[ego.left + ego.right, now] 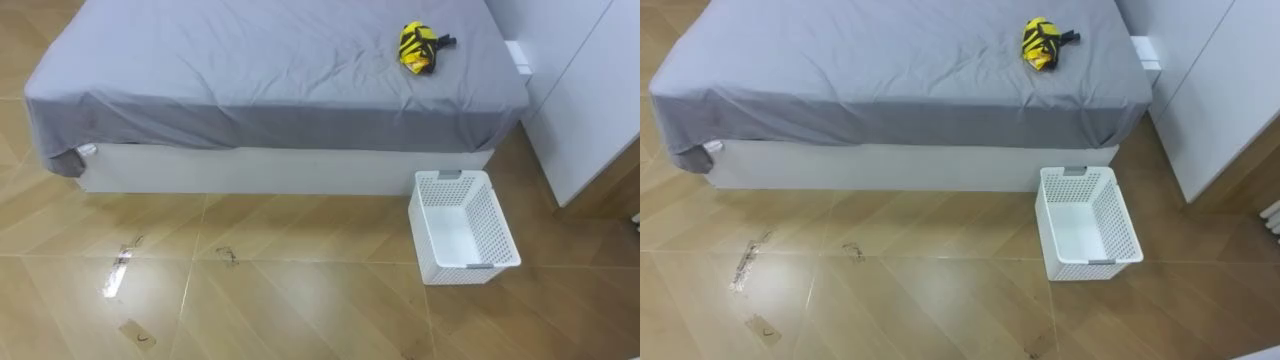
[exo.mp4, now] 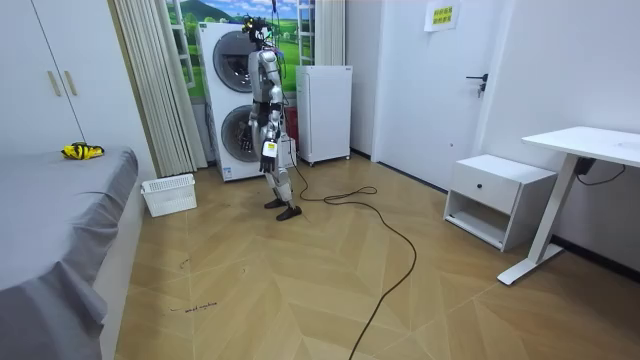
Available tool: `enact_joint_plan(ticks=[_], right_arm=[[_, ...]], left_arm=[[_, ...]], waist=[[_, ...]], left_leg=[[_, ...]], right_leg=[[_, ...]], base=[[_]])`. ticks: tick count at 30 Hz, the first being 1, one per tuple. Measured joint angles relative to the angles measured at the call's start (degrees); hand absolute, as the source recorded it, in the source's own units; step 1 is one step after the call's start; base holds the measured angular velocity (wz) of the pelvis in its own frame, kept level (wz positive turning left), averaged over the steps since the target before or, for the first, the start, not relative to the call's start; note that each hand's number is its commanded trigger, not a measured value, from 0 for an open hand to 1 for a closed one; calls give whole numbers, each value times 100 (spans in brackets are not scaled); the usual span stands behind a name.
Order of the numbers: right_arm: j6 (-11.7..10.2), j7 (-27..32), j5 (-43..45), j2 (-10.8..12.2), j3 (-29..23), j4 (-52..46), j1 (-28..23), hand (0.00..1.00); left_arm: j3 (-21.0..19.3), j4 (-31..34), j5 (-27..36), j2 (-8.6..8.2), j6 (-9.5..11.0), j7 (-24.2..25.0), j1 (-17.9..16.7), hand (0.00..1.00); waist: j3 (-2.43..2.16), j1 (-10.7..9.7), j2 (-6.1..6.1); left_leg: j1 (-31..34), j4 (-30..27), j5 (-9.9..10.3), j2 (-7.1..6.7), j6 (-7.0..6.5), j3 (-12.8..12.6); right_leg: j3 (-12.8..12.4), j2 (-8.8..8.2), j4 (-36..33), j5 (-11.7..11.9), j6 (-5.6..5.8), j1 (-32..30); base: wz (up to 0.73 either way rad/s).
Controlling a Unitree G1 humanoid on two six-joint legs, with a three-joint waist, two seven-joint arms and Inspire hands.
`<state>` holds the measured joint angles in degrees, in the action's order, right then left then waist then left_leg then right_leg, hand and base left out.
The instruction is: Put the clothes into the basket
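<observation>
1. On the bed [image 1: 250, 70], far back from its near edge and close to its right end, lies a yellow and black bundle of clothes [image 1: 418, 47]. Nothing is holding it.
2. On the floor, just beside the bed's near edge at that same right end, stands the white basket [image 1: 500, 225]. It is empty, and its long side points away from the bed.
3. So the bundle sits almost straight behind the basket, across the top of the bed.
4. We stand well apart from the bed, by the stacked washing machines [image 2: 235, 100]. Our left hand [image 2: 268, 150] hangs by our hip. It looks too small for us to tell if its fingers are wide or curled.
5. We think we must walk up to the bed first. The bundle lies ahead of us and to the right, so our right hand will likely be the nearer one. We may have to lean far over the bed to reach it.
</observation>
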<state>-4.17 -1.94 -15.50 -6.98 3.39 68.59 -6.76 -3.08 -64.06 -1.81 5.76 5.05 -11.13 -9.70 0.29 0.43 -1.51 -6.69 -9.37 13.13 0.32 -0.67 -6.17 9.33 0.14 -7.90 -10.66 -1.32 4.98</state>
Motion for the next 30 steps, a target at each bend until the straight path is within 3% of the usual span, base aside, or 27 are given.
enact_joint_plan(ticks=[17, 26, 30], right_arm=[[4, -80, 2, 2, 33, 12, 2, 0], [42, -248, 23, 0, -26, -13, 2, 0], [57, -289, 28, -3, -16, 11, 53, 0]], left_arm=[[-3, -4, -4, 3, -1, -36, -84, 0], [-17, 63, -19, 21, -44, 63, -242, 0], [-88, 68, -2, 23, -98, 74, -236, 0]], waist=[[-2, -7, 10], [-13, -2, 117], [-7, 120, 154]], left_leg=[[21, 8, 0, -4, 0, 6], [36, 7, 3, 10, 0, -19], [173, -251, 104, 110, 32, -63]], right_leg=[[33, -4, 19, 0, 1, 65], [46, 7, 3, -16, -5, -10], [57, 29, -212, -114, -60, -145]], base=[[0], [1], [-2]])
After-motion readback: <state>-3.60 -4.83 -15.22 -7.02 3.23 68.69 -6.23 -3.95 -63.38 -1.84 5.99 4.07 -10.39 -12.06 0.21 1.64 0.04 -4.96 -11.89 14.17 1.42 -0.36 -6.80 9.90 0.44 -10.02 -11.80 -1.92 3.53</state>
